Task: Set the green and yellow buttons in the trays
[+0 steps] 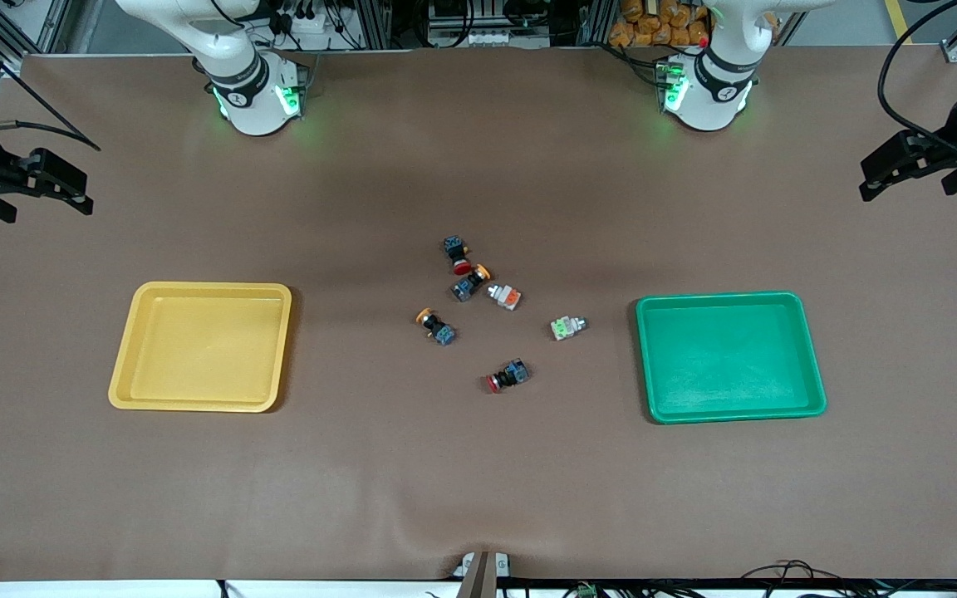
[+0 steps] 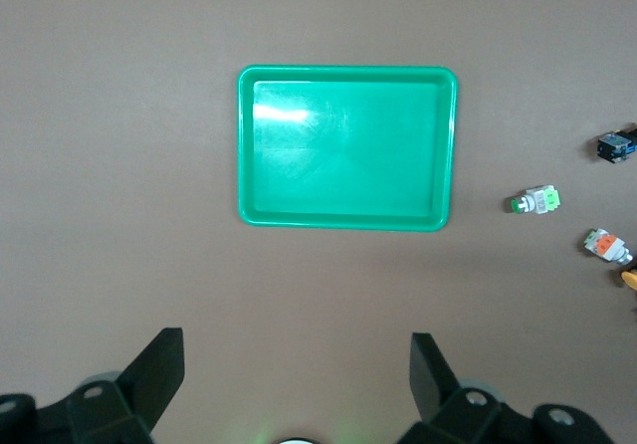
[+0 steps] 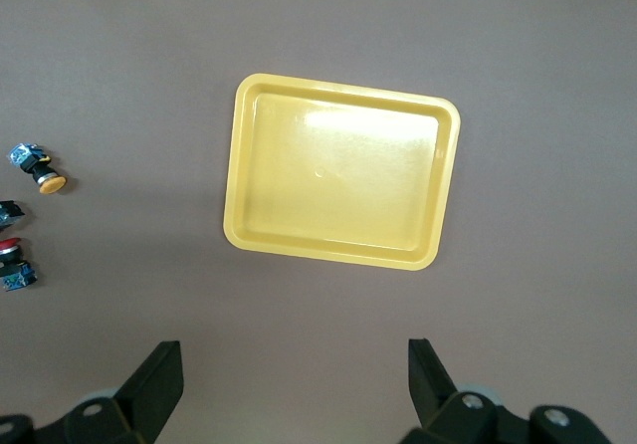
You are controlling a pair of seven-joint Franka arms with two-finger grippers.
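Two yellow-capped buttons lie on their sides mid-table: one (image 1: 472,282) among the cluster, one (image 1: 435,325) nearer the front camera, which also shows in the right wrist view (image 3: 38,168). The pale block with the green face (image 1: 566,327) lies toward the green tray (image 1: 728,357); both show in the left wrist view, block (image 2: 535,201) and tray (image 2: 346,148). The yellow tray (image 1: 204,349) lies toward the right arm's end and shows in the right wrist view (image 3: 341,170). Both trays hold nothing. My left gripper (image 1: 881,174) (image 2: 297,349) and right gripper (image 1: 63,187) (image 3: 294,354) hang open and empty, high over the table's ends.
Two red-capped black switches (image 1: 457,254) (image 1: 507,376) and a white block with an orange face (image 1: 505,296) lie among the buttons. Bare brown table surrounds the cluster and both trays.
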